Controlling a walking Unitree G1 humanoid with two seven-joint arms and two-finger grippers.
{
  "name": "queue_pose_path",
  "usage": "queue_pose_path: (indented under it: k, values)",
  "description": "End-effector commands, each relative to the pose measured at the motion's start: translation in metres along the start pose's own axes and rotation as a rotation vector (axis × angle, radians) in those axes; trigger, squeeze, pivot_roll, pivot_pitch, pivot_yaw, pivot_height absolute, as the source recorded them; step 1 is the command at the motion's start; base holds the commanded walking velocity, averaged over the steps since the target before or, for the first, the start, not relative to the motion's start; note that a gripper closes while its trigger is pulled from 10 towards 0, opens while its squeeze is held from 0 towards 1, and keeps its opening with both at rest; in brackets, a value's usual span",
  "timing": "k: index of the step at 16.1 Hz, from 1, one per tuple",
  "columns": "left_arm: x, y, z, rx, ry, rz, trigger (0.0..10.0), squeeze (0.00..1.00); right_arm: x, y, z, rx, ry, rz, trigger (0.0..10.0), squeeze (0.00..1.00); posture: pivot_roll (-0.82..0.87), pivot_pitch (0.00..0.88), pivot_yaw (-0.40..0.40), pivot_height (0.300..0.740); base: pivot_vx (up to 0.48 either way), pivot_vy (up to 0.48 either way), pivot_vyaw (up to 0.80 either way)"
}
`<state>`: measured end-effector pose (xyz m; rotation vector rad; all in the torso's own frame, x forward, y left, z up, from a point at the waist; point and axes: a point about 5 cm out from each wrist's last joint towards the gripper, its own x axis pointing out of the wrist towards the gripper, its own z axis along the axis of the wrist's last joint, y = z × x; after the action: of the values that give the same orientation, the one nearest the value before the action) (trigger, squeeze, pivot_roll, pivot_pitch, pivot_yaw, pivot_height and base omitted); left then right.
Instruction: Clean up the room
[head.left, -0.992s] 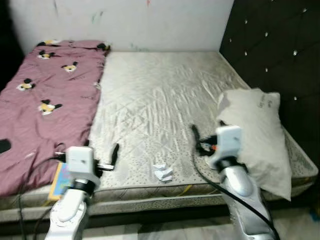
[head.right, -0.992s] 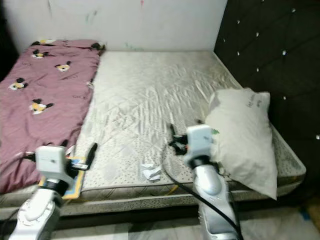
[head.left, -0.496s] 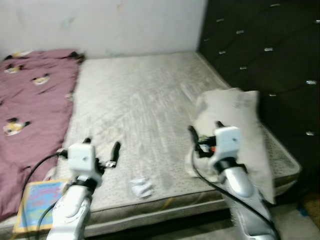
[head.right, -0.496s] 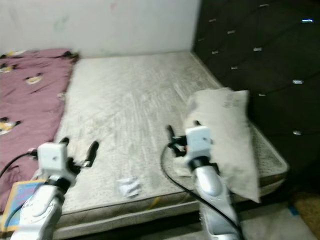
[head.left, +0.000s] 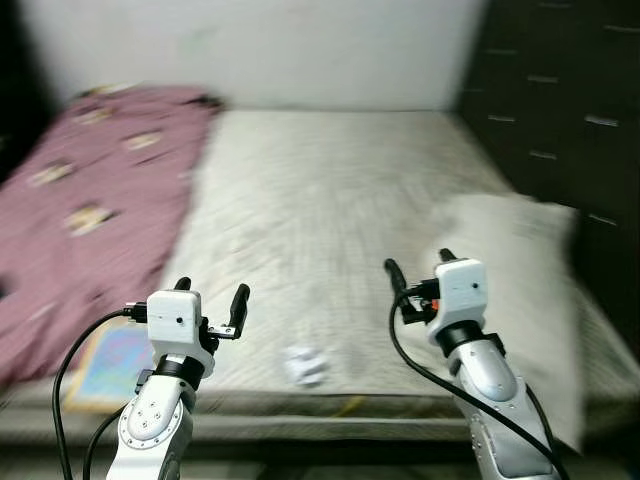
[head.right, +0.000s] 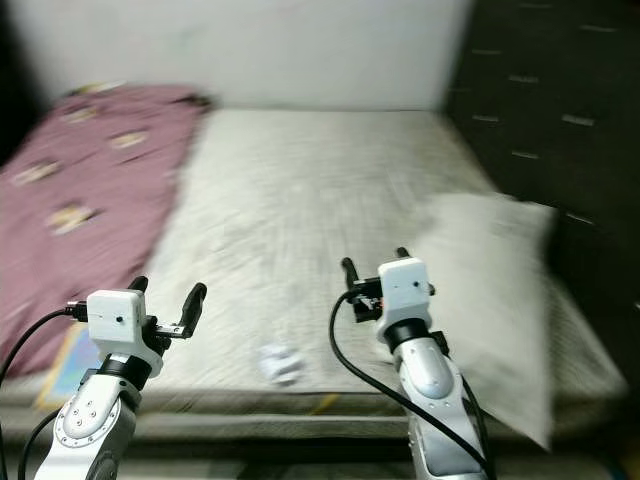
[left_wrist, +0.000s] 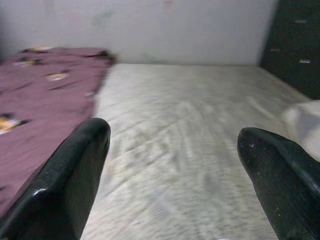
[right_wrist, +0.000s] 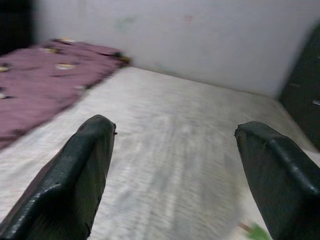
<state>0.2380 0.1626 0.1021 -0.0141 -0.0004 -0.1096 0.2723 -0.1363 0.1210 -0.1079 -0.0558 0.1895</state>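
Head camera has swung back left since the previous frame; I now see the full mattress (head.left: 330, 190) again, motion-blurred

I hold the left end effector (head.left: 208, 296) and right end effector (head.left: 418, 272) raised over the near mattress edge, fingers of both spread wide, nothing between them. Crumpled white paper (head.left: 305, 363) lies on the mattress near the front edge, between the two arms. Maroon blanket (head.left: 90, 190) covers the left side; pillow (head.left: 520, 270) lies right, beside the dark headboard (head.left: 560, 110)
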Motion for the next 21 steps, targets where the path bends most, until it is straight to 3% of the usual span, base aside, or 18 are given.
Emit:
queue_pose_path:
  k: [1, 4, 13, 17, 21]
  values:
    - [0.0006, 0.0011, -0.0017, 0.008, 0.009, 0.005, 10.0, 0.00, 0.0009, -0.0016, 0.0015, -0.005, -0.008, 0.003, 10.0, 0.00, 0.01, 0.041, -0.033, 0.740, 0.000, 0.000, 0.80]
    - [0.0006, 0.0013, -0.0020, 0.003, 0.013, 0.001, 10.0, 0.00, 0.0003, -0.0029, 0.0008, 0.004, -0.006, -0.008, 10.0, 0.00, 0.01, 0.040, -0.030, 0.740, 0.000, 0.000, 0.69]
    - [-0.0007, -0.0005, -0.0026, -0.027, 0.018, -0.013, 10.0, 0.00, -0.0014, -0.0024, -0.0031, 0.042, 0.019, -0.025, 10.0, 0.00, 0.01, 0.045, -0.025, 0.740, 0.000, 0.000, 0.00]
    - [-0.0004, -0.0003, -0.0027, -0.025, 0.019, -0.010, 10.0, 0.00, -0.0014, -0.0031, -0.0035, 0.049, 0.023, -0.028, 10.0, 0.00, 0.00, 0.051, -0.027, 0.740, 0.000, 0.000, -0.80]
    - [0.0007, 0.0000, -0.0028, -0.030, 0.018, -0.001, 10.0, 0.00, -0.0010, -0.0041, -0.0026, 0.045, 0.017, -0.031, 10.0, 0.00, 0.00, 0.050, -0.026, 0.740, 0.000, 0.000, 0.00]
